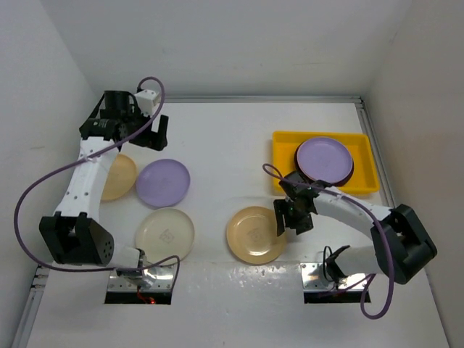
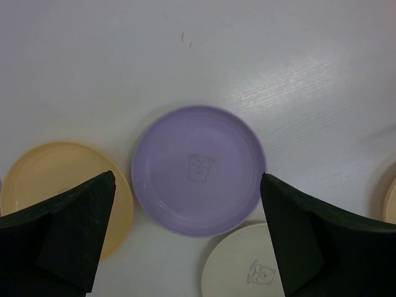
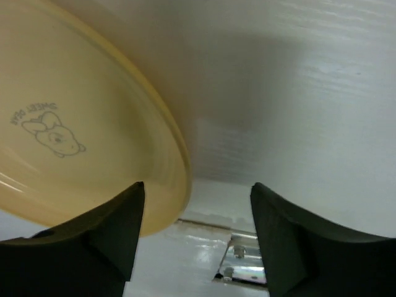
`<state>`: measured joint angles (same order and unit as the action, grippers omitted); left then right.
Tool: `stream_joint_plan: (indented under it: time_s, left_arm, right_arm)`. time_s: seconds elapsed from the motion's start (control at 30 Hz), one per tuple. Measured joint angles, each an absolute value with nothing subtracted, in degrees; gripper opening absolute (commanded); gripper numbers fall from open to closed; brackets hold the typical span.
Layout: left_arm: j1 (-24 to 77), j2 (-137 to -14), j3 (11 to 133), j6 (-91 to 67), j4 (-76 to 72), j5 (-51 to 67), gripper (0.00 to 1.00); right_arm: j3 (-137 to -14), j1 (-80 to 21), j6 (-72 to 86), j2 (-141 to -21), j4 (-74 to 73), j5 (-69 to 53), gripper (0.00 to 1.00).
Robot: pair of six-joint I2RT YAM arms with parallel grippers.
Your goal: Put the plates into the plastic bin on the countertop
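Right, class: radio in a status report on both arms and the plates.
Left gripper open, facing lavender plate. Right gripper open at centre yellow-orange plate's edge. Plastic bin holds stacked plates; nothing blocks it.

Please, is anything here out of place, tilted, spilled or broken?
Nothing stands out. The loose lavender plate, the cream plate, the left yellow-orange plate and the right yellow-orange plate appear to lie flat on the countertop. In the plastic bin, a second lavender plate sits slightly off-centre on a dark plate, inside the walls.

My left arm (image 1: pixel 80 181) and right arm (image 1: pixel 348 210) are white links with black joints. Purple cable (image 1: pixel 17 217) loops along each; my fingers (image 2: pixel 62 235) are matte black wedges.
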<state>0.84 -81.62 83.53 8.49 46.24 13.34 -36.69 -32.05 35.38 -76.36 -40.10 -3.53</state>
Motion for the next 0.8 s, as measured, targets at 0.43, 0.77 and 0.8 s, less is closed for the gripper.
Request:
stream_joint_plan:
  time_s: [0.43,0.77,0.8]
  left_arm:
    - [-2.83,-73.91,79.11,8.6,44.91,16.36,1.0]
    - [-3.86,-78.06,80.42,8.6,44.66,16.75,1.0]
    - [-3.92,-78.59,80.82,8.62,44.64,16.75,1.0]
  right_arm:
    - [-32.67,-36.73,37.98,-71.59,-29.95,-2.39,0.0]
    - [-53.84,-14.9,36.62,-62.15,-28.18,-4.62,0.0]
    - [-54.94,-10.17,36.91,-63.13,-27.79,-3.7,0.0]
